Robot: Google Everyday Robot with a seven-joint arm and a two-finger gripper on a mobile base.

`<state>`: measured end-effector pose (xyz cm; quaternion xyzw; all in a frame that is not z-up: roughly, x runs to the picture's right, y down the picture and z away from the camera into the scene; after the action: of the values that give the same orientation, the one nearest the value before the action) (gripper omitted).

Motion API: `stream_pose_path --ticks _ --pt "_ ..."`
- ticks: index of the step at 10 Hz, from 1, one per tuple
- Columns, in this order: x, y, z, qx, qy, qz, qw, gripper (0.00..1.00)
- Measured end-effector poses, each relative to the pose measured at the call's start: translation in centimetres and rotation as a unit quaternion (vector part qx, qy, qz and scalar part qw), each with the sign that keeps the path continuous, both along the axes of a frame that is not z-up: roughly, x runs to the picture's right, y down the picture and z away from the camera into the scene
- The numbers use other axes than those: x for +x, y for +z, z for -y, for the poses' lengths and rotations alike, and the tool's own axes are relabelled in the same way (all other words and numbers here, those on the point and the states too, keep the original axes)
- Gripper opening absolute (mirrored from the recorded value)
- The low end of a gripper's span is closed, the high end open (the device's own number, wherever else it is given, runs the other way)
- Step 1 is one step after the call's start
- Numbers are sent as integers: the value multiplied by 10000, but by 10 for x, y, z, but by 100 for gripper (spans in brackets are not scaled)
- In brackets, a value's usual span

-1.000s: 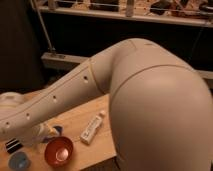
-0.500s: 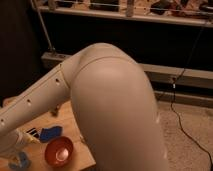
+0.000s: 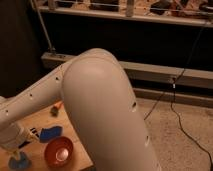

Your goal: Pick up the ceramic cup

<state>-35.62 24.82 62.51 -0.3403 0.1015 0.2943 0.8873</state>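
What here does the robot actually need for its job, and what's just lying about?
Needed: the small dull grey-blue ceramic cup, lower left; the gripper, close above it in the picture.

Lying about: the shiny red-orange bowl; the brighter blue flat piece; the wooden table under them.

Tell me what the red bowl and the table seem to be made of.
Red bowl: probably glazed ceramic or glossy plastic, since a bright highlight shows inside. Table: looks like light wood, matte, tan. The hand hangs at the table's left, near the ceramic cup.
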Motion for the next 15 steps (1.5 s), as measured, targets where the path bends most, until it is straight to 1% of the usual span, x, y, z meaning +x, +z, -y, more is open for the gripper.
stream_pose_path --ticks 2,3,9,11,12,13,15 --pt "-3 11 -9 -14 -247 112 9996 65" --pt "-3 13 -10 -6 -283 130 9995 65" --pt "-3 13 -10 -9 -282 129 9995 65" --pt "-5 12 -12 -9 -225 236 9995 65" --pt "-10 12 -14 -6 -186 342 9992 65" --pt "-19 12 -18 12 -190 509 9985 65" --pt "-28 13 -26 0 -220 653 9976 65"
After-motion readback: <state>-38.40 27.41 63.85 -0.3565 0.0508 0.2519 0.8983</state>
